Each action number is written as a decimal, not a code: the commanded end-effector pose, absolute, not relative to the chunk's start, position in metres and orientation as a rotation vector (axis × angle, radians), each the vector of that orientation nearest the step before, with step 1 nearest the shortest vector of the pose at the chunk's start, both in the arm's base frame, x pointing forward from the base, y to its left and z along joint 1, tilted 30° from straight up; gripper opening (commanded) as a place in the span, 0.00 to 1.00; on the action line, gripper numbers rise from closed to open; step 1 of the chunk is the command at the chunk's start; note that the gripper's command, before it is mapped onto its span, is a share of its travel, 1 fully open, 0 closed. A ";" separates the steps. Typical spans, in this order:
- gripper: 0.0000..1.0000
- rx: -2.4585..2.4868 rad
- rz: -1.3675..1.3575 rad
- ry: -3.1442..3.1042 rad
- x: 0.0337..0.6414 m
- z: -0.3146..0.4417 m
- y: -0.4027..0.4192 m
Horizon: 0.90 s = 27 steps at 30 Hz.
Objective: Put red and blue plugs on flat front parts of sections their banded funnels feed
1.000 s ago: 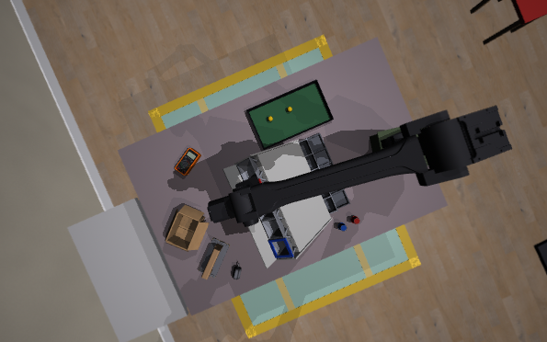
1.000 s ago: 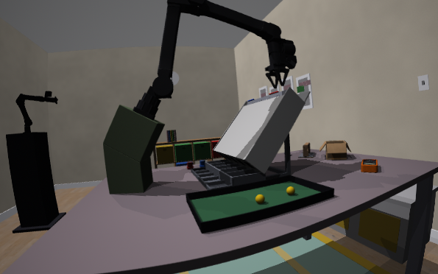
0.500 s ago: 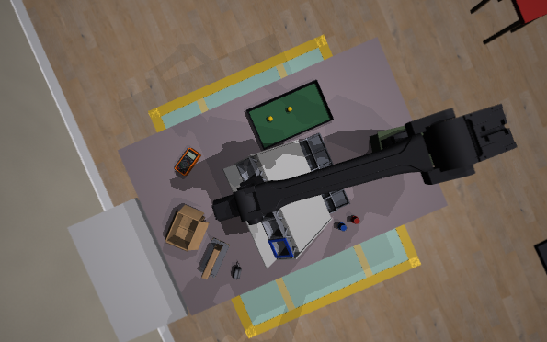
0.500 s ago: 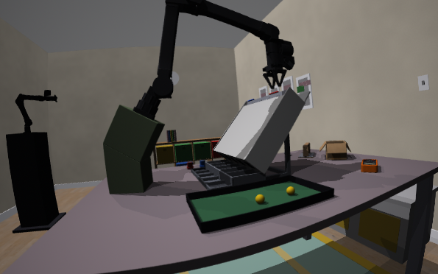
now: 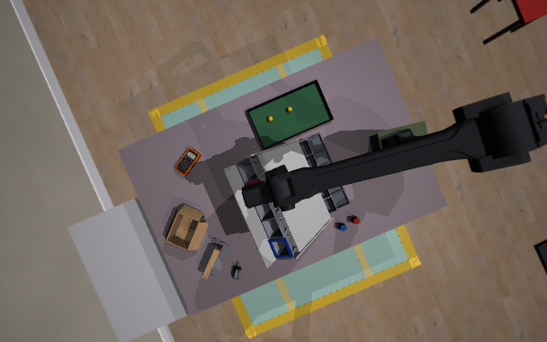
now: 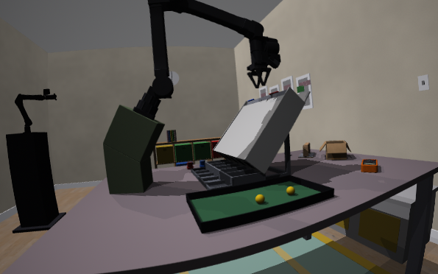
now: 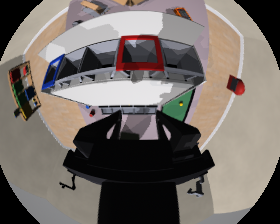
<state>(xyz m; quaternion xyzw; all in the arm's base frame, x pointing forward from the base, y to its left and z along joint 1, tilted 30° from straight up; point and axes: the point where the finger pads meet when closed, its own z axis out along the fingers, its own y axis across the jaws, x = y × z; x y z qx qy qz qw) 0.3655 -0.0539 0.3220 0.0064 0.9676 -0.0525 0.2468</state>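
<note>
Probably light, hard and apt to roll, two yellow marbles (image 5: 270, 119) (image 6: 260, 199) are resting in the green tray (image 5: 307, 98) (image 6: 201, 225) (image 7: 173, 112) along one long worktop edge, best pinched across their middles; the red plug (image 5: 355, 220) (image 6: 190, 166) (image 7: 92, 113) and blue plug (image 5: 342, 226) (image 6: 202, 163) are standing toward the opposite edge, inviting side grips, while the gripper (image 6: 258, 85) (image 7: 138, 113) is hovering part-spread, holding nothing visible.
</note>
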 end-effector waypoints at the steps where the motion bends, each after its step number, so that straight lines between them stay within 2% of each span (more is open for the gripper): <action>1: 0.56 0.013 -0.154 2.601 0.345 0.321 -0.058; 14: 0.56 0.013 -0.152 2.620 0.296 0.291 -0.058; 27: 0.56 0.009 -0.151 2.599 0.296 0.289 -0.056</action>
